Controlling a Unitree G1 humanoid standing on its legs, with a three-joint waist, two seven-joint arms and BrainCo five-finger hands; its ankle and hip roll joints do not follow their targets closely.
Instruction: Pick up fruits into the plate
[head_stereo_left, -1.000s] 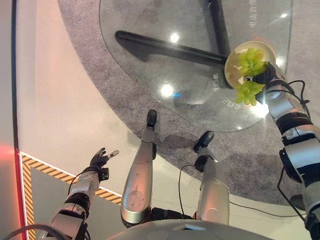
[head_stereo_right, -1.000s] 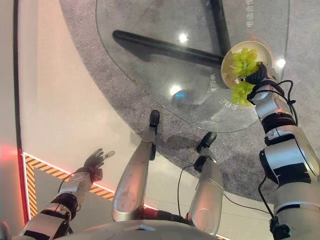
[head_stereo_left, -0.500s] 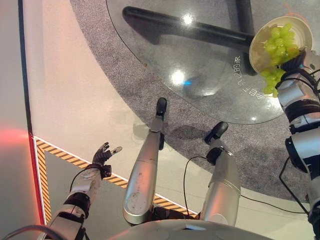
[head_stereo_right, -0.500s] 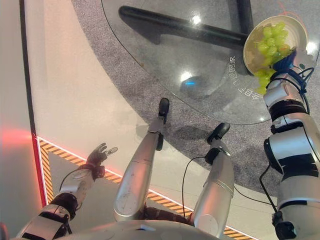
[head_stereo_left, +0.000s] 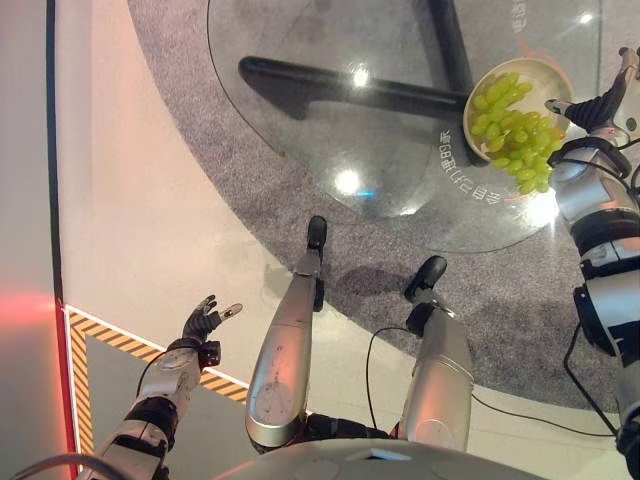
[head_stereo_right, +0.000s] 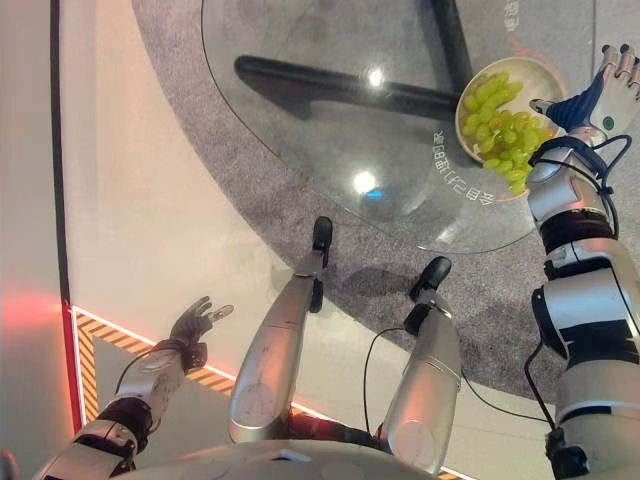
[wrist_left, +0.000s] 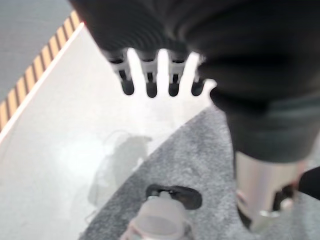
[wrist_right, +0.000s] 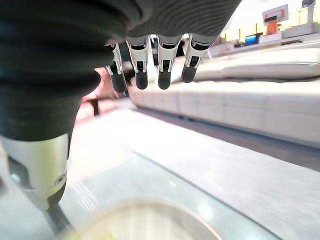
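**Entry: grapes in plate, right hand released above**

- Grapes (head_stereo_left: 512, 125): one green bunch, lying in the plate (head_stereo_left: 545, 72). Its long axis runs from the plate's far inner side toward the near rim, where the end of the bunch spills over onto the glass.
- Plate: pale, round, at the right edge of the round glass tabletop (head_stereo_left: 330, 120), near the edge closest to me.
- Right hand (head_stereo_right: 600, 98): just beside the plate on its outer side, raised, fingers (wrist_right: 161, 70) spread straight and holding nothing. The grapes lie inward from it, toward the tabletop's centre.
- Left hand (head_stereo_left: 203, 320): high over the floor (head_stereo_left: 150, 200), well apart from the tabletop, fingers loosely open, idle.
- Judgement: I read the bunch as placed. Should the overhanging end need tucking in, my right hand is far the nearer and would reach inward across the near rim.
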